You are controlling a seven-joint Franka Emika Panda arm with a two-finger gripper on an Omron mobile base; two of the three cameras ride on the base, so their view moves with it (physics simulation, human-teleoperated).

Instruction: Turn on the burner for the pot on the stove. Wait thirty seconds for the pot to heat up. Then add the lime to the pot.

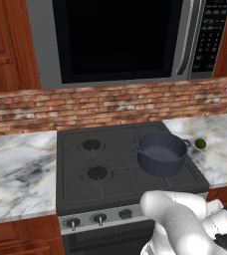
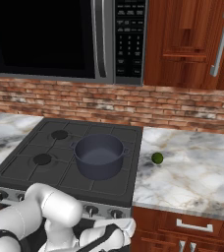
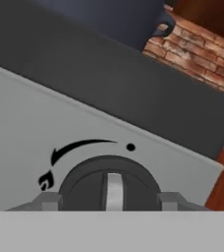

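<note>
Hand view: fingers (image 3: 109, 201) closed on a stove knob (image 3: 110, 184).
Pot (image 1: 161, 152): right side of stove (image 1: 85, 187).
Lime (image 1: 200, 144): counter (image 1: 220, 144), just beside stove's right edge.

Matt metal pot (image 1: 161, 153), black grated stove (image 1: 110, 164), veined marble counter (image 1: 16, 172), rough brick backsplash (image 1: 110, 104).

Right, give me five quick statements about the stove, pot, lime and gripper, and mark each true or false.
1. The pot stands on the stove. True.
2. The lime lies inside the pot. False: it lies on the marble counter, beside the stove.
3. The gripper is closed on a stove knob. True.
4. The pot has a lid on. False: it is lidless.
5. A microwave hangs above the stove. True.
</note>
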